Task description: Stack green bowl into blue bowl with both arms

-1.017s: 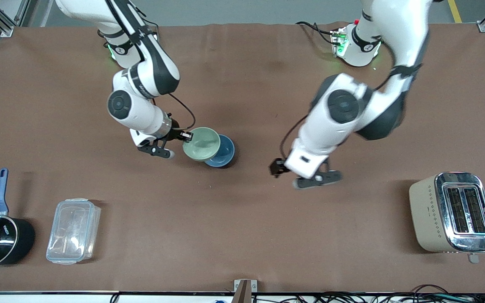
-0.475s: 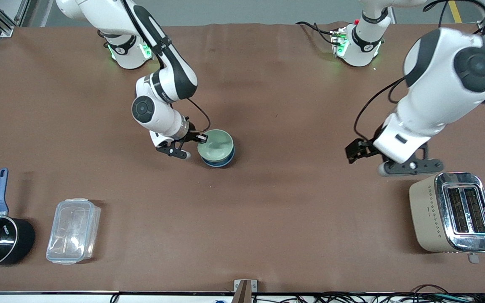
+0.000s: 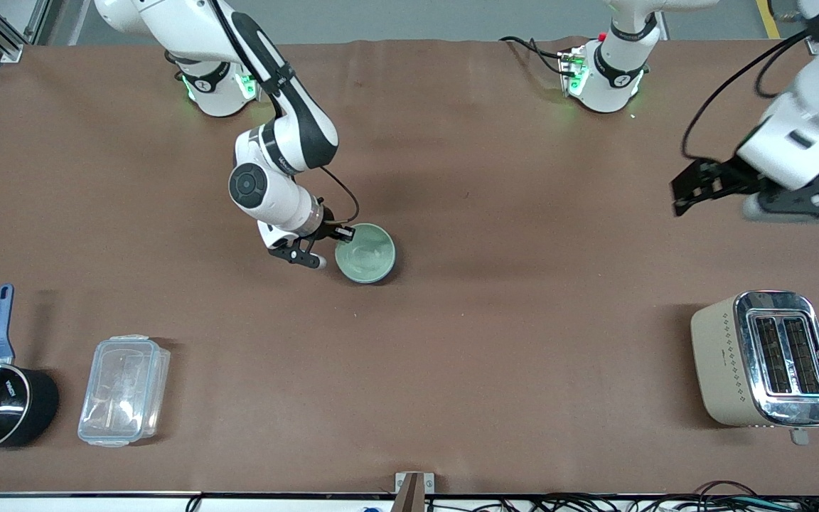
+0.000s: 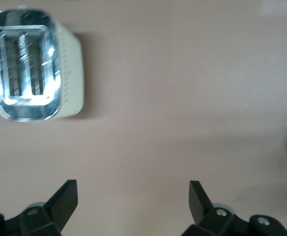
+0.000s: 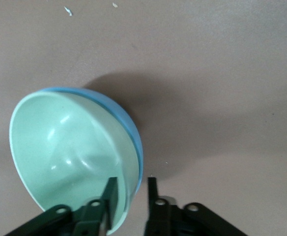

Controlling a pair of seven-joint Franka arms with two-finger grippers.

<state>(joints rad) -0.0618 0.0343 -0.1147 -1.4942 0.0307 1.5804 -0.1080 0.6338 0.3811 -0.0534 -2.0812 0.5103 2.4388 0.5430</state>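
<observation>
The small, glossy, pale mint-green bowl (image 3: 365, 252) sits nested in the plain sky-blue bowl (image 5: 131, 129), so the stacking looks nearly complete. The right gripper (image 5: 129, 196) straddles both rims with narrowly parted fingers, one inside the green bowl and one outside the blue one; next it likely needs to open and lift clear. The left gripper (image 4: 132, 202) is moving up and away, spread wide, over bare table near the beige-and-chrome toaster (image 3: 765, 360).

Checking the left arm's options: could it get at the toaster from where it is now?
Probably yes. The left gripper is open over bare table, with nothing between it and the toaster.
</observation>
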